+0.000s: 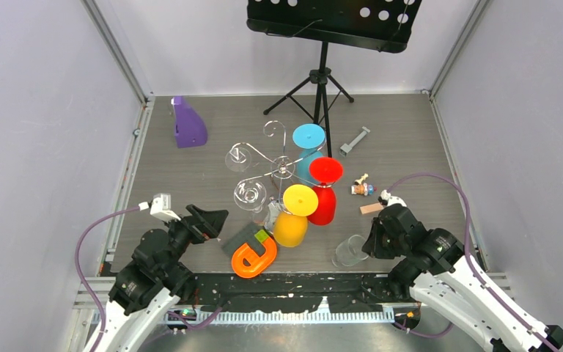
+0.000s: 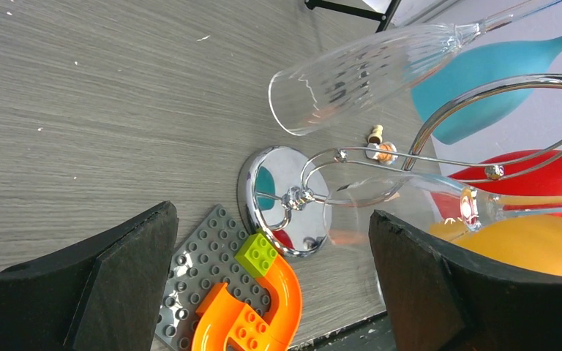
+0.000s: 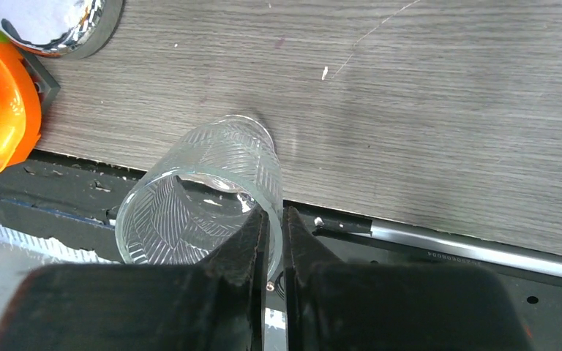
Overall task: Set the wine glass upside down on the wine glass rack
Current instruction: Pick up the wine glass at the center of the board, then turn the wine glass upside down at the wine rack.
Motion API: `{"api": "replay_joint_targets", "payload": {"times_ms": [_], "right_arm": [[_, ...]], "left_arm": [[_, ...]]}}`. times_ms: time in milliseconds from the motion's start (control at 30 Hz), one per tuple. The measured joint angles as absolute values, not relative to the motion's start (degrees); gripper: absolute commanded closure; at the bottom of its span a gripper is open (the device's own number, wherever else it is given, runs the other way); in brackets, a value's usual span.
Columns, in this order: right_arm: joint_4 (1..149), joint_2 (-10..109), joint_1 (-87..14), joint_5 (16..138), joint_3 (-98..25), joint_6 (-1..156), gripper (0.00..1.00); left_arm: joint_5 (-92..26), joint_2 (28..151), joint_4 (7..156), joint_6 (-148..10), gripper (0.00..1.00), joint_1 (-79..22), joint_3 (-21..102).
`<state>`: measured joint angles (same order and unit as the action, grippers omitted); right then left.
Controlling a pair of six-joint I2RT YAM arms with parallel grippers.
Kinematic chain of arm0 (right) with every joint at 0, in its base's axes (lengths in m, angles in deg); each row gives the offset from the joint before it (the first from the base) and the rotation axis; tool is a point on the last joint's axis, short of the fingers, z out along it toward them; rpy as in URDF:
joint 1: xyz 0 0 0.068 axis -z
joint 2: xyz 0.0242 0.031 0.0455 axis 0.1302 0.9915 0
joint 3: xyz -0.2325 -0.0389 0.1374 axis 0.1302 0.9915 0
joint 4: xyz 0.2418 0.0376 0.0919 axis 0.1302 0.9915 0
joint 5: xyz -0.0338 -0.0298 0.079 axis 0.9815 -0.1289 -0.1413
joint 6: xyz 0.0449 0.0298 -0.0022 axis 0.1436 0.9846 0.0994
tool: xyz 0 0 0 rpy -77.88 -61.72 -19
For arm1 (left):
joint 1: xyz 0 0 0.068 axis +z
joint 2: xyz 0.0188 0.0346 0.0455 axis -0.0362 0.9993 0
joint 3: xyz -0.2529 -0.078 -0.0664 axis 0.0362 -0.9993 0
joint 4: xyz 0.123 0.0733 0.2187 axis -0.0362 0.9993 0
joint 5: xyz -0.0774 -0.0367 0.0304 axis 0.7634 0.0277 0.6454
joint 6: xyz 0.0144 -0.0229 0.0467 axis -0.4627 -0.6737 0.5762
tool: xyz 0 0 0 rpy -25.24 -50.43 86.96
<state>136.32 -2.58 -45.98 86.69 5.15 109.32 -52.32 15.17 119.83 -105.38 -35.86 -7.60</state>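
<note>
Your wine glass (image 3: 190, 197) stands upright at the surface's near edge, right of the wine glass rack (image 1: 282, 167), well apart. The right gripper (image 3: 272, 238) has its jaws pinched on the rim; the left gripper (image 1: 211, 220) hangs with jaws wide, empty. You're at the grasp. Next, I'd judge: lift, invert, hang it on a free wire arm.

Wine glass rack (image 1: 282, 167) stood central on the table (image 1: 410, 132), music stand (image 1: 322, 81) behind it, brick plate (image 1: 253, 249) before it. Glass (image 1: 350, 251) sat at the near edge, right of the plate, right gripper (image 3: 272, 219) at its rim.
</note>
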Motion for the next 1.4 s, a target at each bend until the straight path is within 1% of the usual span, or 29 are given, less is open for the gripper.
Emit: {"api": "replay_joint_targets", "payload": {"times_ms": [200, 433, 600, 800, 933, 1133, 1267, 1400], "right_arm": [[137.00, -1.14, -45.98, 88.77, 0.93, 108.20, 0.94], [138.88, 2.54, -45.98, 98.85, -10.46, 104.31, 0.95], [139.43, 4.70, -45.98, 103.90, -15.88, 100.77, 0.95], [141.44, 7.39, -45.98, 108.53, -24.29, 95.77, 0.95], [142.35, 9.20, -45.98, 111.90, -33.89, 91.53, 0.95], [142.70, 13.86, -45.98, 114.82, -50.11, 86.24, 0.95], [142.88, 18.51, -45.98, 114.82, -60.36, 83.33, 0.94], [141.94, 24.65, -45.98, 111.59, -72.09, 80.95, 0.94]], "left_arm": [[-52.37, 15.17, 119.83, -105.35, 0.00, -35.86, -7.69], [-52.87, 15.17, 120.96, -105.14, 0.00, -35.86, -6.12], [-52.76, 15.17, 120.96, -104.17, 0.00, -35.86, -3.36], [-52.93, 15.17, 120.57, -99.69, 0.00, -35.86, 3.52], [-52.34, 17.16, 119.02, -95.61, 0.00, -35.86, 9.82], [-48.76, 26.69, 114.23, -90.10, 0.01, -35.86, 19.74], [-45.44, 30.62, 111.78, -88.02, 0.02, -35.86, 24.31], [-41.11, 35.76, 109.29, -86.21, 0.03, -35.86, 30.56]]}}
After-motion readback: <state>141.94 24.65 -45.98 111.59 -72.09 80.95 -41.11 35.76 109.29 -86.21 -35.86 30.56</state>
